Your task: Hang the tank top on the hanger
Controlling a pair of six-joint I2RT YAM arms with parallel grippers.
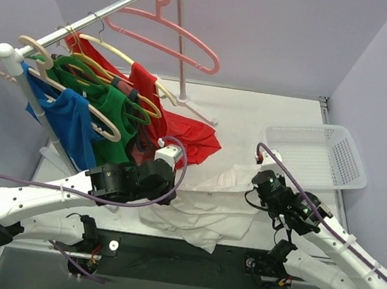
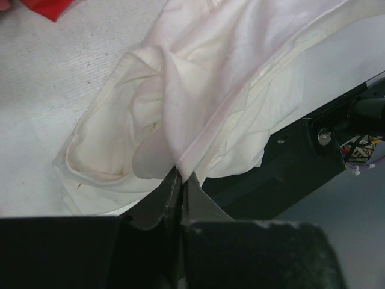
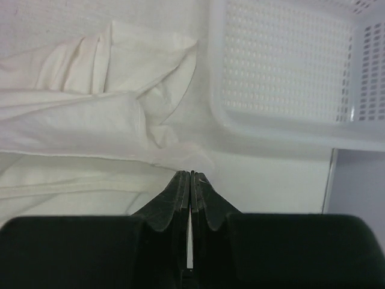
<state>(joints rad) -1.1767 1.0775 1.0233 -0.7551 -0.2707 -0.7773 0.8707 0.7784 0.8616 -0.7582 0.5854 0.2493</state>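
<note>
- The top view is showing most of the tank top [image 1: 200,202]. It is partly lifted, with the rest lying in a crumpled heap on the white counter [image 1: 255,110], near the front edge, between the two arms.
- Only the top view is showing the pink hanger [image 1: 213,65]. It is hanging by its curved hook on the shiny rail [image 1: 119,5], high at the back and well apart from the tank top. It is looking smooth and plastic.
- A red shirt [image 1: 188,133], a green shirt [image 1: 116,106] and a blue shirt [image 1: 75,125] are hanging on cream hangers [image 1: 110,128] on the same rail. The red shirt is drooping down just beside the tank top.
- The left wrist view is showing the left pincer [image 2: 181,177] up close. Its two fingers are pressing together and pinching a thin fold of the tank top, and the cloth is rising from the tips in a ridge.
- That view is also showing how thin, soft and wrinkly the cloth is, with a stitched hem. One bit is reaching over the black plate [image 2: 289,168] at the front.
- The right wrist view is showing the right pincer [image 3: 190,176]. Its fingers are pressing together right at the tank top's edge, but I cannot tell if any cloth is caught between them.
- The basket [image 1: 313,157] is sitting just beside the cloth. It is white plastic with rounded corners, and little holes are covering it.
</note>
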